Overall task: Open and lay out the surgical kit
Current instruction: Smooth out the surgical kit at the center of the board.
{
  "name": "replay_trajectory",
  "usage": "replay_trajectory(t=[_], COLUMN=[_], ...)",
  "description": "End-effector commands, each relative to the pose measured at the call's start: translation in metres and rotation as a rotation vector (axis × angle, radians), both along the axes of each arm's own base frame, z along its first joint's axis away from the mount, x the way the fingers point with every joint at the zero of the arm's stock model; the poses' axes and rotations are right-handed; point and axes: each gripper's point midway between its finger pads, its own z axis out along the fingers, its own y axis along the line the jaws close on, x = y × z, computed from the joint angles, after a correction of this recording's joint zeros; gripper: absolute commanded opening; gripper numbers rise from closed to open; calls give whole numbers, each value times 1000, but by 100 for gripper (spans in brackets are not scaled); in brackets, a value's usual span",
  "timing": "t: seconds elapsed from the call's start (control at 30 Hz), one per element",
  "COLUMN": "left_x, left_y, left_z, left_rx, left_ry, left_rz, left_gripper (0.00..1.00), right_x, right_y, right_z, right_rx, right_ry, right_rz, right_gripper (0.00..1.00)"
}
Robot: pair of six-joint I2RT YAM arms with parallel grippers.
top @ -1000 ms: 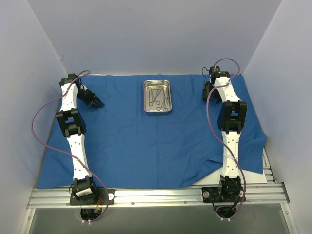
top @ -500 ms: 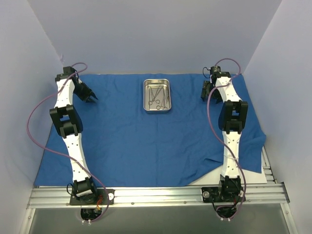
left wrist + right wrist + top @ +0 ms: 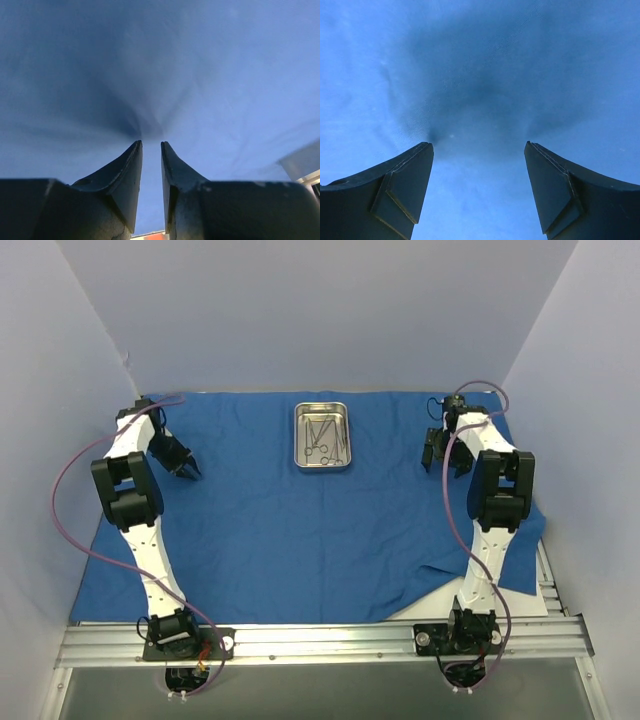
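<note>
Blue cloth wrap (image 3: 300, 540) lies opened out flat, its near right edge folded and rumpled. Steel tray (image 3: 322, 406) sits on the cloth at far centre, holding the scissor-like instruments (image 3: 325, 443). Left pincer (image 3: 151, 143), at the far left of the cloth, is narrowed to a slit, with creases gathered at its tips. Right pincer (image 3: 479, 145), at far right, is spread wide over the cloth.

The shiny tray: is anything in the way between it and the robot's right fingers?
No, nothing visible is. Between the right gripper and the steel tray there is only flat blue cloth. The right fingers are open, with their tips down at the cloth.
</note>
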Motion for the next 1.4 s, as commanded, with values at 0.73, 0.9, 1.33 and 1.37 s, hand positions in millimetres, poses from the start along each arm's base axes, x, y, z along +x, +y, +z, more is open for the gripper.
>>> replay_trajectory(t=[0.73,0.9,1.33,1.37], left_x=[10,-18,-54,-54], left_y=[-2,-42,-47,-47], left_z=[19,33,-2,-2], left_rx=[36,-47,-82,-79], left_ry=[-61,-95,15,14], left_rz=[-28,-23,-41,-40], left_gripper=[30,30,27,27], right_x=[-15,-79,-162,-163], right_y=[3,12,-14,-15], right_z=[79,63,2,-2], right_rx=[39,171,240,246], right_ry=[-172,-129,-25,-18], right_rz=[-132,-246,-387,-388], right_gripper=[71,53,0,0])
